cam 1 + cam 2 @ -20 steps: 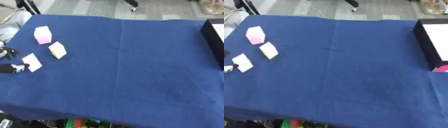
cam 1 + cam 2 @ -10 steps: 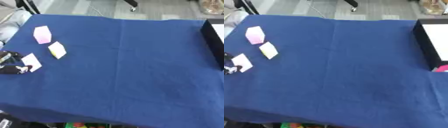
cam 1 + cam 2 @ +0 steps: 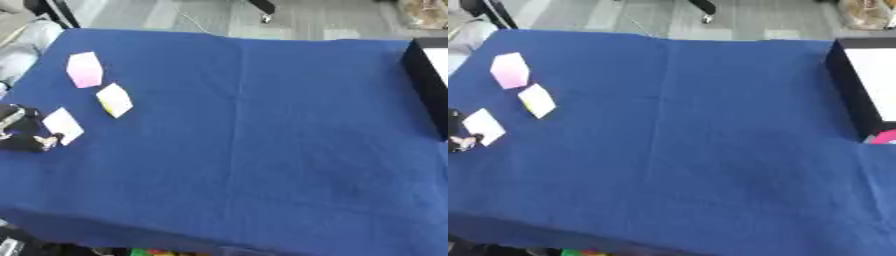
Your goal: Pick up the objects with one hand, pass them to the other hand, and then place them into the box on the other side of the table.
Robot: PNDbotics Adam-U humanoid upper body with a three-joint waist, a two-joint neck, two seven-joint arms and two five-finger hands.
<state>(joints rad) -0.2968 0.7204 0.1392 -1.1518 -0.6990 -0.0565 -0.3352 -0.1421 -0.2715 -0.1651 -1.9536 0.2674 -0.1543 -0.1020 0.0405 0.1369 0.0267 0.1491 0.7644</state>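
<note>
Three small blocks lie at the table's left on the blue cloth: a pink one farthest back, a pale yellow one in front of it, and a white one nearest the left edge. My black left hand comes in at the left edge and touches the white block's left side. The box, with black walls and a white inside, stands at the far right. My right hand shows in neither view.
A small pink thing shows at the right edge, just in front of the box. Grey floor and a chair base lie beyond the table's far edge. Coloured items peek out below the front edge.
My left hand has crept a little to the right, up against the white block. The three blocks lie where they were.
</note>
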